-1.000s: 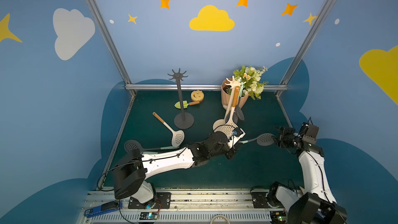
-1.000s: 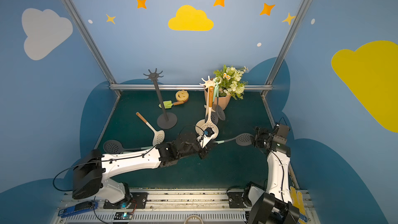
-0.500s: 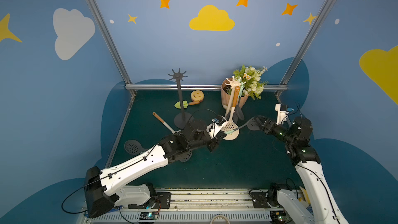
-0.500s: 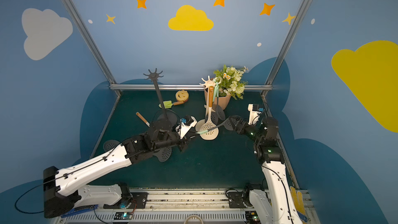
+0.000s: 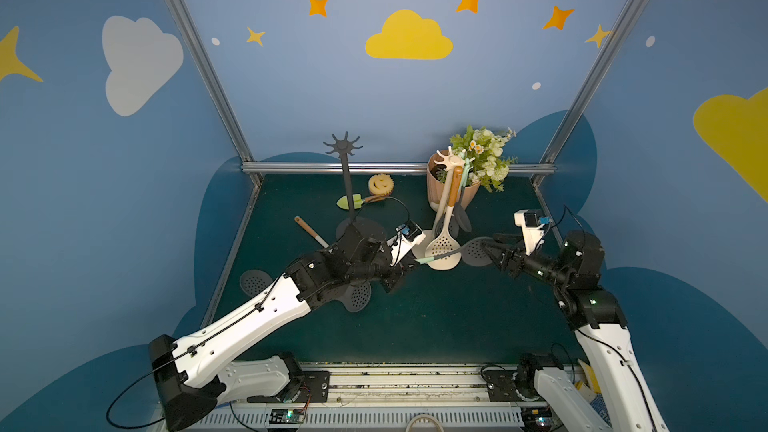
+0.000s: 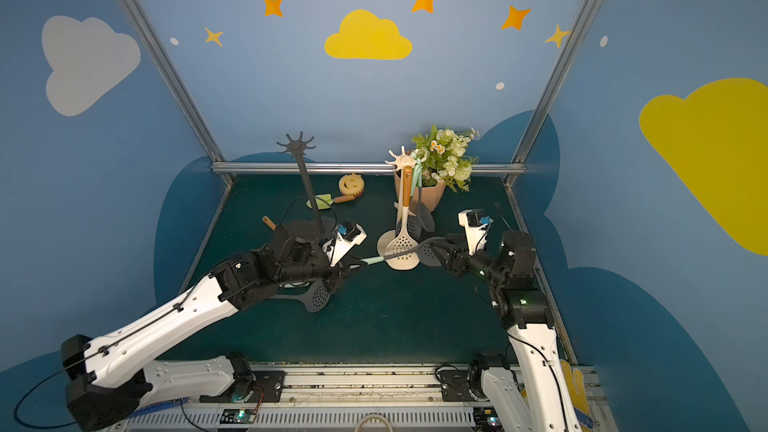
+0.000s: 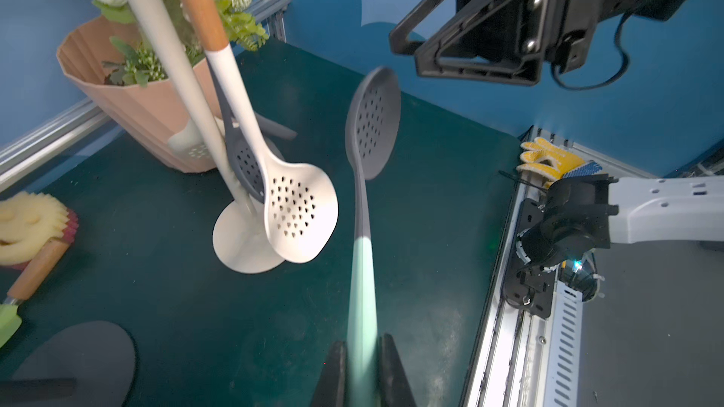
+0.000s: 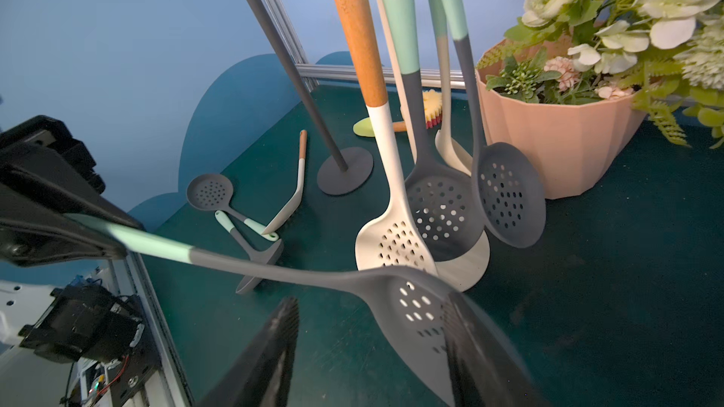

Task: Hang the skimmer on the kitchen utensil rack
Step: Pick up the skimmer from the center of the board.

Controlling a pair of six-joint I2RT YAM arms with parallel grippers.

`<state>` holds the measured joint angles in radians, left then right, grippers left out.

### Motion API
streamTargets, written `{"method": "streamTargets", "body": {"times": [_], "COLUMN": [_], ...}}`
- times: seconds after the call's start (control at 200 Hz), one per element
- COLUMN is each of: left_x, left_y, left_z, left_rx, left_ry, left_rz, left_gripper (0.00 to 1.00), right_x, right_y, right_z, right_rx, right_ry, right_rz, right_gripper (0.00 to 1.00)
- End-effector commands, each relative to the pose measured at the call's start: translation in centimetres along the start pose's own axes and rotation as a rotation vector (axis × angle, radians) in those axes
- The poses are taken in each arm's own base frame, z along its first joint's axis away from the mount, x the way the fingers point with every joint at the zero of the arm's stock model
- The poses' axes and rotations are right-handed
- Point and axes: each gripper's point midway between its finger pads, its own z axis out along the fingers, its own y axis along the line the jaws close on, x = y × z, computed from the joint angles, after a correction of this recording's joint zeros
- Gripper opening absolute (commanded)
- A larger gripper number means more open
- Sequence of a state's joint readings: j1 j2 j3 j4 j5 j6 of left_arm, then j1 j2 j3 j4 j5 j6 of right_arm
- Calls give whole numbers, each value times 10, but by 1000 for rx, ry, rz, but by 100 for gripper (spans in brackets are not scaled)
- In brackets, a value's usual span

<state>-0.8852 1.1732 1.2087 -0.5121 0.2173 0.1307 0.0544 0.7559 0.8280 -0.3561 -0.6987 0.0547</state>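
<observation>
Left pincer: I am holding it (image 7: 362, 350) clamped tight on the mint end of the skimmer (image 7: 362, 209), and the handle tip is hiding between the jaws
Skimmer: it is hanging in the air, clear of the mat and roughly level
Long axis: it is running from my left pincer across to my right pincer (image 8: 370, 297), mint handle on the left arm's side and grey perforated head on the right arm's side
Right pincer: its jaws are standing apart with the head lying between them; 1 finger (image 8: 274, 346) is showing a gap to the head, so I am reading it as not gripping
Racks: 2 are standing toward the back; the cream rack (image 5: 451, 162) is carrying several hung skimmers just beyond the head, and the dark rack (image 5: 347, 184) is standing bare behind my left wrist
Nearer arm: the left, I am judging, since it is holding the hanging end
Surface: the green mat (image 5: 436, 326) is lying flat under both arms
Room: loose skimmers (image 5: 255, 282) are lying under my left arm, and a pot of flowers (image 5: 453, 197) and a sponge (image 5: 380, 184) are crowding the back edge
</observation>
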Motion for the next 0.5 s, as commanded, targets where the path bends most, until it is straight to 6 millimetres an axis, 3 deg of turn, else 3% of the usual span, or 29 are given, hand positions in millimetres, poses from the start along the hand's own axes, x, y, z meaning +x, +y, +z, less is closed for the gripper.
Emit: {"method": "streamTargets", "body": {"times": [0.0,0.1,0.17,0.28,0.496], "left_x": [-1,-4,-6,-8,-12], "left_y": [5,8,7,1,-2], "left_z": [-18,-23,-26,-30,-29], "left_rx": [-13,-21,-9,22,75], "left_ry": [-3,-13,-23,-29,-27], "left_rz": [6,-2,-1,4,8], "left_gripper": [3,4,4,4,3], "right_x": [-8,-9,-10,-4,12], "right_y": [7,3,14,23,65], "right_z": [-3,-1,-1,-1,8], "right_rx": [-19,-9,-72,-103,-271], "right_ry": [-3,-15,-23,-26,5], "right_rz": [37,133,131,29,-212], "right_gripper": [59,59,59,59,59]}}
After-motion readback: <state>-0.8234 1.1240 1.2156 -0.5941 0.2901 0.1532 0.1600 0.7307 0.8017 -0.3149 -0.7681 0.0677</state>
